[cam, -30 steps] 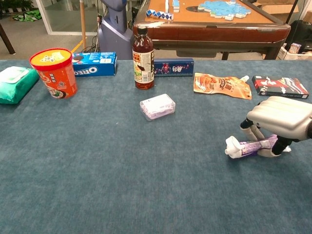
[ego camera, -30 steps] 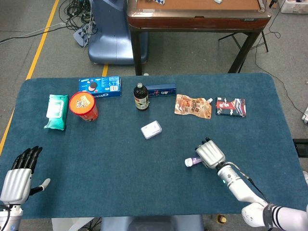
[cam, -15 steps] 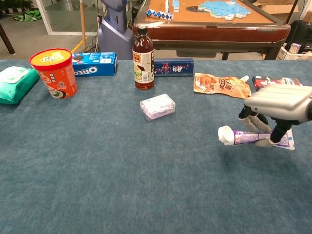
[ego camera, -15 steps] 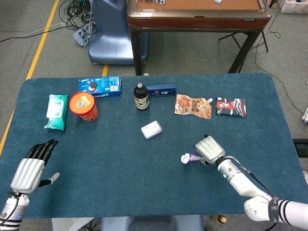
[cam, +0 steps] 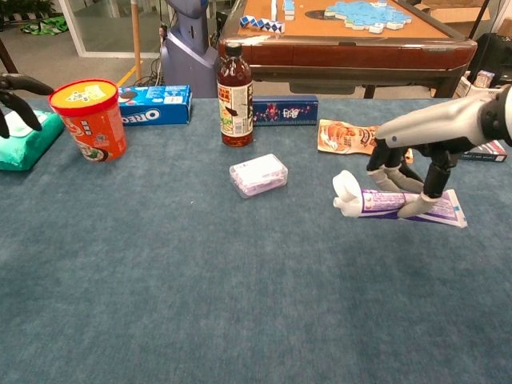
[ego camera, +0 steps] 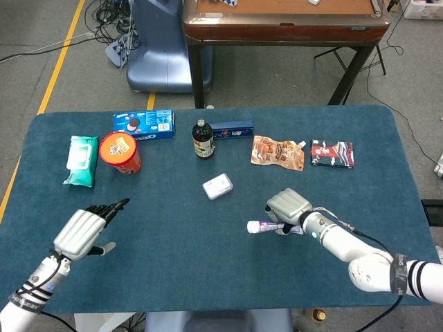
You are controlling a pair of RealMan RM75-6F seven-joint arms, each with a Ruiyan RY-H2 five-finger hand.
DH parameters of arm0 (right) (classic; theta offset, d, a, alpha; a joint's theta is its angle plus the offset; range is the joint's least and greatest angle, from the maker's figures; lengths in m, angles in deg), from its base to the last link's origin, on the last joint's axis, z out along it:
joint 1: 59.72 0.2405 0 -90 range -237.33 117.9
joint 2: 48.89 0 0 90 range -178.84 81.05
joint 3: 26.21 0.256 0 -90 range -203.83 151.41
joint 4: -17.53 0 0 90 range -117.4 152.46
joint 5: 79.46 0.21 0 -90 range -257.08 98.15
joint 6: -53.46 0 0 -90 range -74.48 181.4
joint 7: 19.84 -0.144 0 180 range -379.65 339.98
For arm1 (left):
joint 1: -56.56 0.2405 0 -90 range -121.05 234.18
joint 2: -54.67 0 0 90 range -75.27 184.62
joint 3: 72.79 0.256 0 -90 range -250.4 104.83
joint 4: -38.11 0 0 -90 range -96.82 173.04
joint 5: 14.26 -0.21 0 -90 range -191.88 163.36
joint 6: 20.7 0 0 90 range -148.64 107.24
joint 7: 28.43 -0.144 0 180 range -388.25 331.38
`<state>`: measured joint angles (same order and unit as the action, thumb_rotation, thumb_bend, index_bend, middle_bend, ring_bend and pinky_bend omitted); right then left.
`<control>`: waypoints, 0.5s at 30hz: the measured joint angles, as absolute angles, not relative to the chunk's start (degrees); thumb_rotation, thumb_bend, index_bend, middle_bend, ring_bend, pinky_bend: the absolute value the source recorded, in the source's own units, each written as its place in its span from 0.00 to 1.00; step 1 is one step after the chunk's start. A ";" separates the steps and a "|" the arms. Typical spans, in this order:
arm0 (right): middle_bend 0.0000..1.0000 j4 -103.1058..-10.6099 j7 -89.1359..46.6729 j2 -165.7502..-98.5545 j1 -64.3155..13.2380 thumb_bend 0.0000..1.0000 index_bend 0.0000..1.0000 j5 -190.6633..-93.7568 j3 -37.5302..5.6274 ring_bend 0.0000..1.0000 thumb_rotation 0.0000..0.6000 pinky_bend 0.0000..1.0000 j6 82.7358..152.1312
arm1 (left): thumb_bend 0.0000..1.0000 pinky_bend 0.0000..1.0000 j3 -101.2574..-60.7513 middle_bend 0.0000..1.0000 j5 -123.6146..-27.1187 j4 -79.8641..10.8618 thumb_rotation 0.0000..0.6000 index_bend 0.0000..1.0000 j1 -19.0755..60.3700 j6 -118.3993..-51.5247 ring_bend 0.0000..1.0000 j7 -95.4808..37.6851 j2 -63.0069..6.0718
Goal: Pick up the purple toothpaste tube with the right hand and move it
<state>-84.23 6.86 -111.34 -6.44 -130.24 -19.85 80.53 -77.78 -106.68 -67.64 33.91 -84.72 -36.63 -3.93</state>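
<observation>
The purple toothpaste tube with a white cap is held lying flat, lifted off the blue table, cap pointing left. My right hand grips it from above around its middle, its fingers curled under the tube; in the head view the right hand sits right of the table's centre. My left hand hovers open over the near-left part of the table, fingers stretched forward; only its fingertips show at the chest view's left edge.
A white box lies mid-table. Along the back stand a green wipes pack, an orange cup, an Oreo box, a dark bottle, a blue box, an orange pouch and a red-black packet.
My right hand has lifted the tube off the table and carried it leftward. My left hand has moved forward and inward from the near-left corner.
</observation>
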 measured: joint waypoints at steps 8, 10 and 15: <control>0.74 -84.79 6.73 -110.94 5.96 0.82 0.85 -120.31 -23.56 0.59 1.00 0.32 77.63 | 0.25 0.66 -78.50 0.60 -106.81 -68.30 1.00 0.02 27.45 -77.52 0.61 -39.34 -3.97; 0.74 -84.58 6.80 -111.62 9.04 0.82 0.85 -117.67 -24.88 0.59 1.00 0.32 77.56 | 0.27 0.69 -78.63 0.63 -106.97 -68.60 1.00 0.02 26.37 -76.58 0.65 -40.51 -4.00; 0.74 -83.52 6.85 -114.01 15.44 0.82 0.86 -112.52 -27.74 0.60 1.00 0.32 78.24 | 0.30 0.76 -78.90 0.70 -107.64 -69.66 1.00 0.04 23.47 -74.27 0.73 -44.30 -4.43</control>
